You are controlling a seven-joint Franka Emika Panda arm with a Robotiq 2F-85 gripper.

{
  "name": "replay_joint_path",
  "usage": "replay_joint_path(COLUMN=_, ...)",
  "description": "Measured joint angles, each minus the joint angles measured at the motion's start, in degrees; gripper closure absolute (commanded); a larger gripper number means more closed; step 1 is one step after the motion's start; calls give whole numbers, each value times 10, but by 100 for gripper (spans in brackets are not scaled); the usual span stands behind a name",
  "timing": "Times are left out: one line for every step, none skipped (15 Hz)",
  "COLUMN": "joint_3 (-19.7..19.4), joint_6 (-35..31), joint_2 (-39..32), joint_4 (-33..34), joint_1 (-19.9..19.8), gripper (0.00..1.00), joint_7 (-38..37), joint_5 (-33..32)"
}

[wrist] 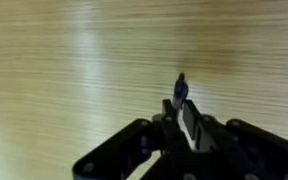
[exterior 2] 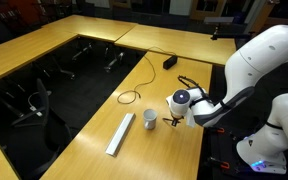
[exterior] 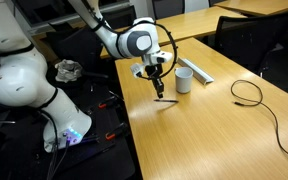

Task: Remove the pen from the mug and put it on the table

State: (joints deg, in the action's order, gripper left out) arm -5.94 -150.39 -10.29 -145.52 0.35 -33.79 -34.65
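My gripper [exterior: 159, 84] is shut on the pen [exterior: 161, 92], a thin dark stick held nearly level just above the wooden table [exterior: 199, 125]. In the wrist view the pen [wrist: 181, 88] pokes out between the closed fingers [wrist: 182, 118] over bare wood. The white mug [exterior: 184, 79] stands on the table just beside the gripper, apart from it. In an exterior view the mug [exterior 2: 150, 120] sits next to the gripper [exterior 2: 171, 119]; the pen is too small to make out there.
A long white flat bar [exterior: 196, 70] lies behind the mug, also seen in an exterior view [exterior 2: 120, 134]. A looped black cable [exterior: 249, 95] lies on the table to one side. The table edge [exterior: 132, 120] drops off near the gripper.
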Motion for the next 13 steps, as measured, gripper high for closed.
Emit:
replay_joint_path(joint_3=-2, joint_6=0, joint_2=-2, joint_4=0, joint_1=0, gripper=40, joint_7=-3, joint_5=0)
replay_joint_path(joint_3=-4, joint_6=0, joint_2=-2, joint_4=0, joint_1=0, gripper=33, joint_7=-3, joint_5=7)
replay_joint_path(joint_3=-3, joint_6=0, joint_2=-2, joint_4=-1, joint_1=0, gripper=27, joint_7=15, joint_5=39)
replay_joint_path(joint_3=2, joint_6=0, joint_2=-1, joint_4=-2, joint_1=-3, gripper=19, joint_7=57, joint_5=95)
replay_joint_path(joint_3=15, joint_6=5, joint_2=1, joint_4=-2, joint_1=-11, gripper=12, joint_7=112, joint_5=161)
replay_joint_path(joint_3=32, joint_6=18, joint_2=7, joint_4=0, joint_1=-23, gripper=3, joint_7=170, joint_5=230)
replay_joint_path(joint_3=46, joint_6=45, joint_2=17, joint_4=6, joint_1=-31, gripper=1, joint_7=228, joint_5=294)
replay_joint_path(joint_3=50, joint_6=81, joint_2=30, joint_4=17, joint_1=-32, gripper=0, joint_7=271, joint_5=335)
replay_joint_path(joint_3=50, joint_6=122, joint_2=46, joint_4=32, joint_1=-32, gripper=0, joint_7=291, joint_5=349)
replay_joint_path(joint_3=48, joint_6=164, joint_2=63, joint_4=49, joint_1=-32, gripper=0, joint_7=296, joint_5=349)
replay_joint_path(joint_3=44, joint_6=203, joint_2=80, joint_4=66, joint_1=-33, gripper=0, joint_7=298, joint_5=340)
replay_joint_path(joint_3=41, joint_6=234, joint_2=95, joint_4=80, joint_1=-33, gripper=0, joint_7=298, joint_5=326)
replay_joint_path(joint_3=40, joint_6=258, joint_2=107, joint_4=93, joint_1=-33, gripper=0, joint_7=298, joint_5=313)
